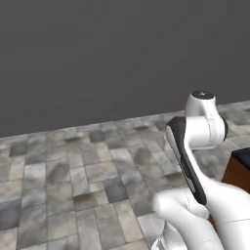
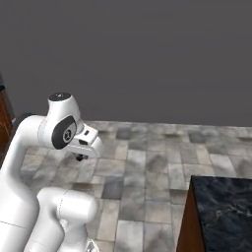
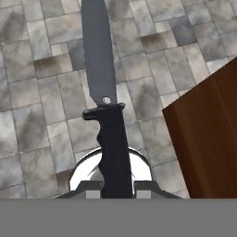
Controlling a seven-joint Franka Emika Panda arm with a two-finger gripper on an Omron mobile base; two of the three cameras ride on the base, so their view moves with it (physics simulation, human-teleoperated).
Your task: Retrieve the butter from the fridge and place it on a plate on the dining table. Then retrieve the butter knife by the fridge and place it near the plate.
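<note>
The butter knife (image 3: pixel 105 92) has a plain grey blade with one small pale dot near its base, and a black handle and guard. Beneath the knife, the floor (image 1: pixel 73 176) is a patchwork of mottled grey and beige stone tiles, meeting a flat dark grey wall (image 1: pixel 107 53). Beside the knife, the dining table (image 2: pixel 221 211) shows a brown wooden side, topped in white-veined black marble.

My arm (image 1: pixel 195 146) folded high, elbow up, forearm angled down. My wrist (image 2: pixel 83 140) bent forward over floor. My gripper (image 3: pixel 117 185) clamped on butter knife (image 3: pixel 104 99) handle, fingers pressing both sides, blade pointing straight ahead.
</note>
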